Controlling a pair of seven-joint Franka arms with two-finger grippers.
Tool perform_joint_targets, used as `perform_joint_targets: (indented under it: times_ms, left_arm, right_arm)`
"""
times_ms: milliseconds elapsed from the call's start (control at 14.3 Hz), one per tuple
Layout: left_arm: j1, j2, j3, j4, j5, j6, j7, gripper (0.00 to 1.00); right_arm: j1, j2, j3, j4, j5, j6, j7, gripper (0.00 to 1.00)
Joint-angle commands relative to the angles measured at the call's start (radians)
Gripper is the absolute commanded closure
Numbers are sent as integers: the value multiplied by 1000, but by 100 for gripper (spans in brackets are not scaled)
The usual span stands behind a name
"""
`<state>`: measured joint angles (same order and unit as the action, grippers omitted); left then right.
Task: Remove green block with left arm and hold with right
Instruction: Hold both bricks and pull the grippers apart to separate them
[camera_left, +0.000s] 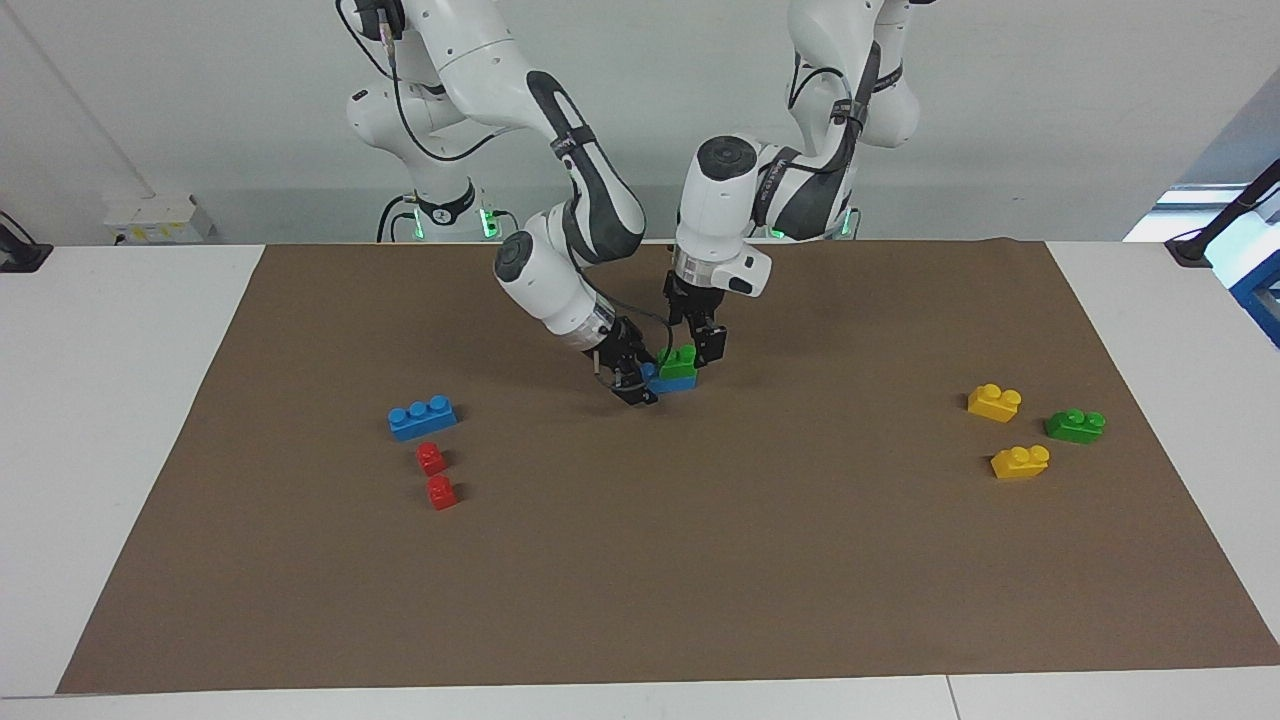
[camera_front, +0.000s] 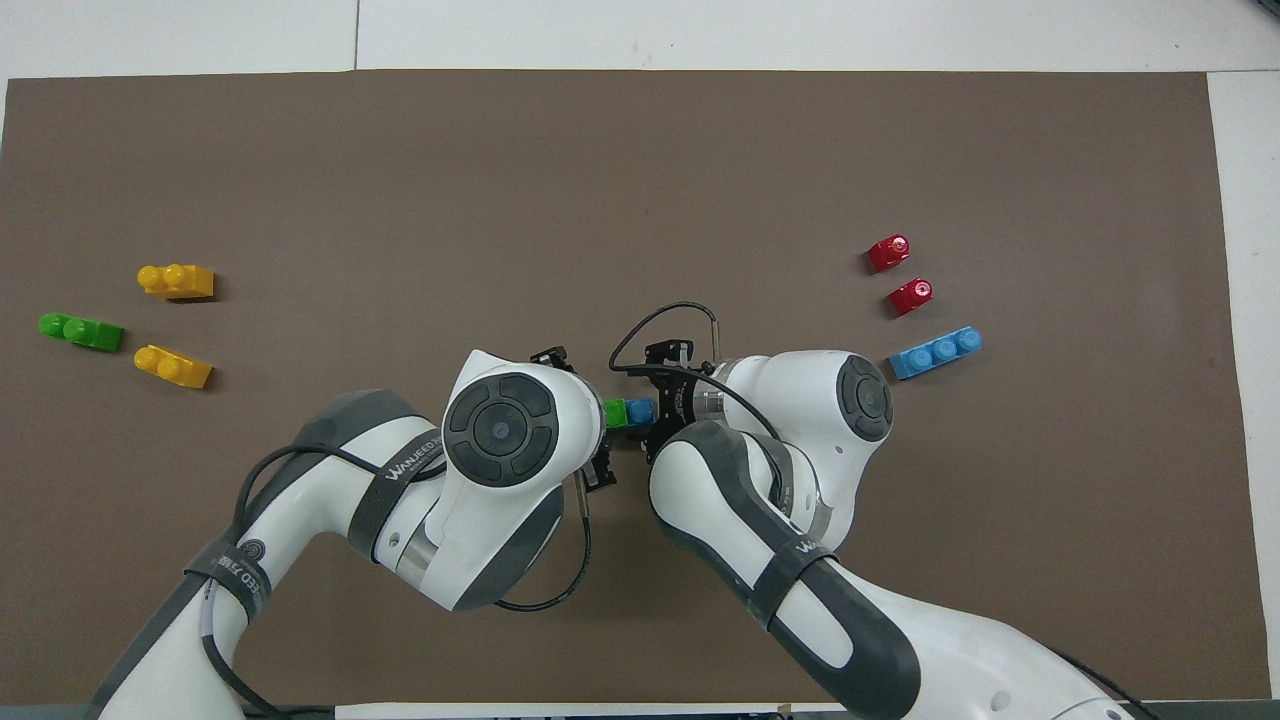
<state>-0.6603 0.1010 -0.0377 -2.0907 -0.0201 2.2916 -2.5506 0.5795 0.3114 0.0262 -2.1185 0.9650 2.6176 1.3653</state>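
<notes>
The green block (camera_left: 679, 362) sits on a blue brick (camera_left: 672, 383) in the middle of the brown mat; the pair also shows in the overhead view, green block (camera_front: 616, 411) beside the blue brick (camera_front: 640, 411). My left gripper (camera_left: 698, 350) comes straight down near the green block and is open; in the overhead view the arm's wrist covers the left gripper (camera_front: 600, 414). My right gripper (camera_left: 640, 382) comes in slanted from the right arm's end and is closing on the blue brick; it shows in the overhead view too (camera_front: 660, 410).
Toward the right arm's end lie a blue three-stud brick (camera_left: 422, 417) and two red bricks (camera_left: 431, 458) (camera_left: 441, 491). Toward the left arm's end lie two yellow bricks (camera_left: 994, 402) (camera_left: 1020, 461) and a darker green brick (camera_left: 1075, 425).
</notes>
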Motion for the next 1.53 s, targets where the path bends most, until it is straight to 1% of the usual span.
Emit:
perform_joint_targets:
  times_ms: [0, 70, 279, 418, 488, 627, 837, 976, 1115, 1325, 1464]
  left_arm:
    - [-18, 16, 15, -8, 22, 35, -25, 0]
    - [-18, 20, 15, -8, 32, 40, -25, 0]
    - [-18, 25, 15, -8, 35, 42, -42, 0]
    - [-18, 37, 15, -6, 58, 64, -63, 0]
    - [-18, 43, 15, -5, 60, 65, -68, 0]
    - [-18, 43, 15, -3, 60, 66, -68, 0]
    - [-18, 54, 15, -2, 60, 69, -69, 0]
    - [-18, 55, 15, 0, 72, 72, -68, 0]
    - [-18, 57, 13, 0, 75, 77, -68, 0]
    - [-19, 60, 13, 0, 77, 84, -68, 0]
    - [-19, 69, 13, 1, 81, 86, -68, 0]
  right_arm:
    - [8, 14, 0, 11, 40, 30, -35, 35]
    - [8, 14, 0, 11, 40, 30, -35, 39]
    - [8, 14, 0, 12, 40, 30, -37, 55]
    - [8, 14, 0, 12, 38, 30, -38, 61]
    - [8, 14, 0, 12, 38, 30, -43, 67]
    - [8, 14, 0, 12, 40, 30, -48, 74]
    - [8, 14, 0, 12, 40, 30, -48, 82]
    - [8, 14, 0, 14, 40, 29, -48, 86]
    - [8, 14, 0, 14, 38, 30, -49, 93]
    - [8, 14, 1, 15, 40, 30, -49, 99]
    - [8, 14, 0, 15, 40, 30, -49, 100]
